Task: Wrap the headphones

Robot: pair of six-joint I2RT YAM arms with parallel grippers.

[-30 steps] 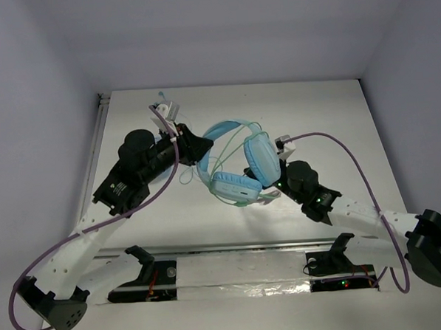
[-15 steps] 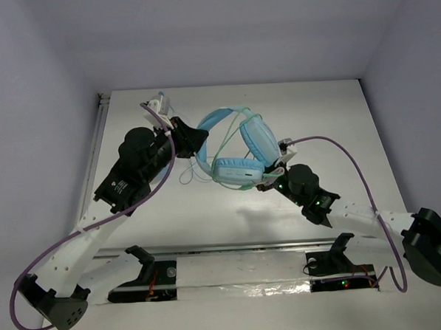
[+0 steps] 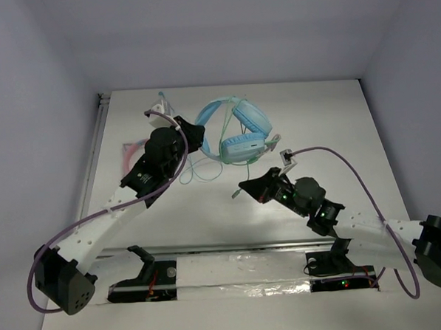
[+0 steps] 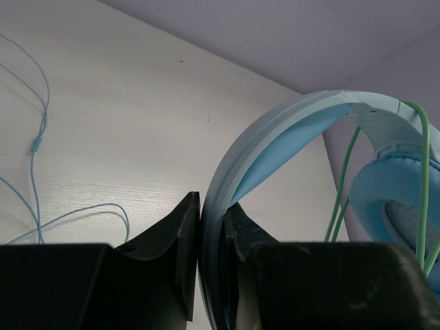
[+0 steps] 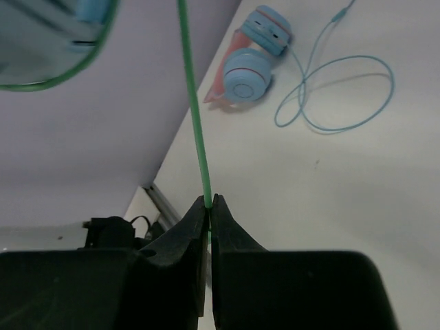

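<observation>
The light-blue headphones (image 3: 237, 128) hang above the far middle of the table. My left gripper (image 3: 198, 134) is shut on their wide headband (image 4: 275, 137), which runs between the jaws of the left gripper (image 4: 212, 203). One padded earcup (image 4: 395, 199) shows at the right of the left wrist view, with the green cable (image 4: 342, 185) looped over it. My right gripper (image 3: 245, 187) sits nearer and lower, apart from the earcups. In the right wrist view this gripper (image 5: 209, 201) is shut on the thin green cable (image 5: 194, 103), which rises taut towards the headphones (image 5: 41, 34).
Smaller pink-banded headphones (image 5: 251, 65) lie at the left of the table, mostly hidden behind the left arm in the top view (image 3: 134, 149). Their thin light-blue cable (image 5: 337, 103) loops over the table (image 3: 336, 114). A metal rail (image 3: 94, 149) lines the left edge.
The left gripper has carried the headphones down and farther back. The right gripper has left the earcups, drawn back towards the near side and shut on the green cable.
</observation>
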